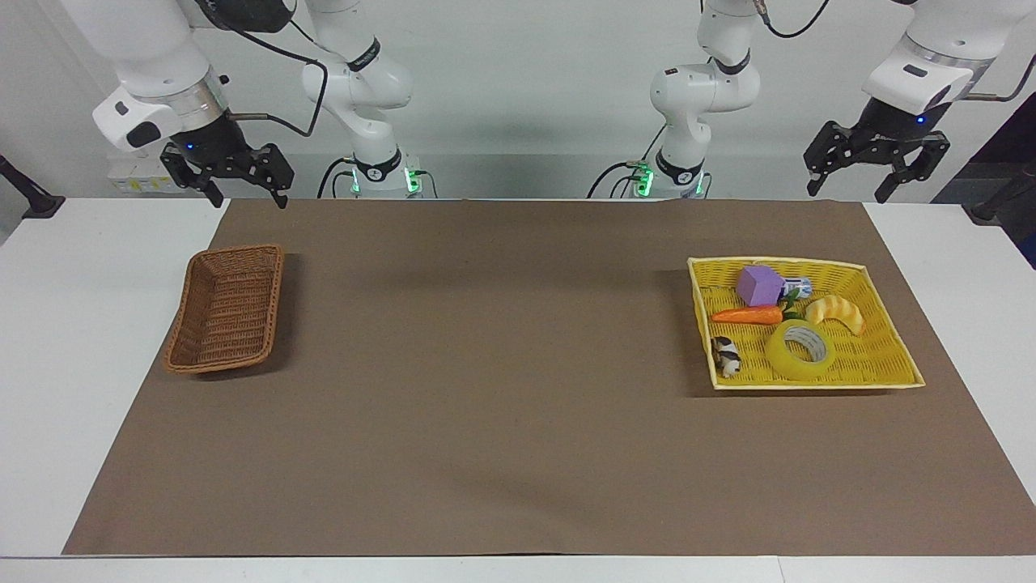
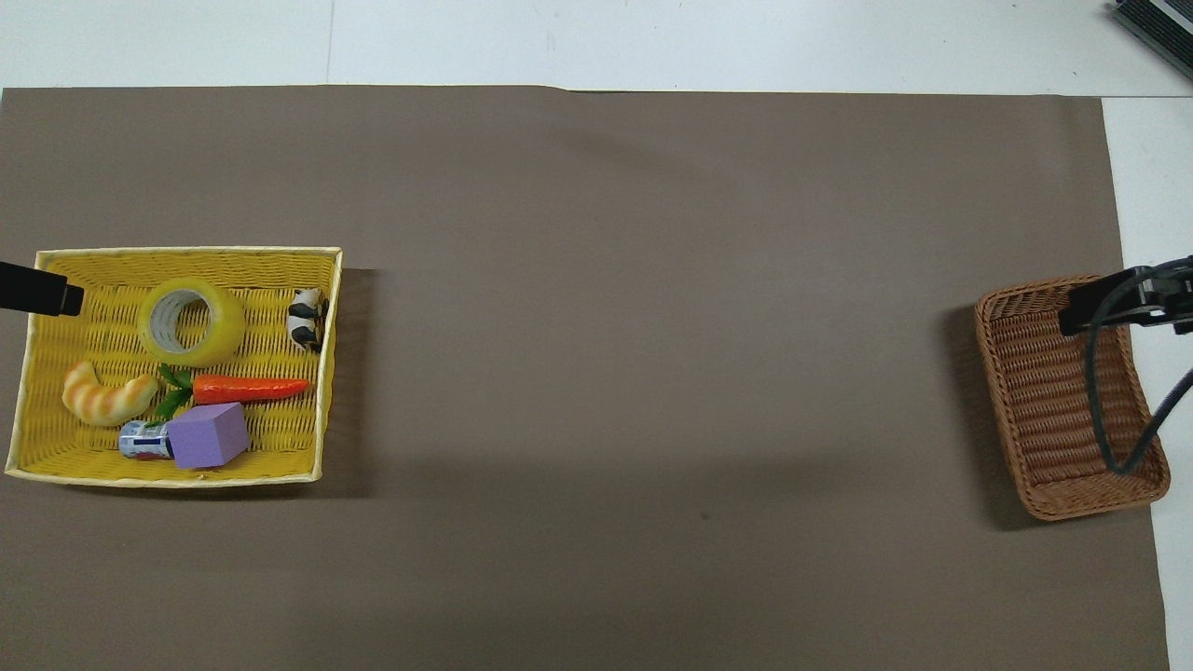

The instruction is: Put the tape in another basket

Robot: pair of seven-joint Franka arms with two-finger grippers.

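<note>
The tape (image 1: 800, 350), a yellow roll with a pale core, lies flat in a flat yellow woven tray (image 1: 809, 261) toward the left arm's end of the table; it also shows in the overhead view (image 2: 191, 321). The brown wicker basket (image 1: 227, 316) stands empty toward the right arm's end, also seen in the overhead view (image 2: 1035, 391). My left gripper (image 1: 848, 193) hangs open and empty in the air above the table edge by the tray. My right gripper (image 1: 249, 201) hangs open and empty above the edge by the basket.
In the yellow tray with the tape lie a purple block (image 1: 759, 285), an orange carrot toy (image 1: 749, 316), a croissant toy (image 1: 838, 312), a small black-and-white cow toy (image 1: 726, 356) and a small can (image 1: 797, 285). A brown mat (image 1: 486, 364) covers the table.
</note>
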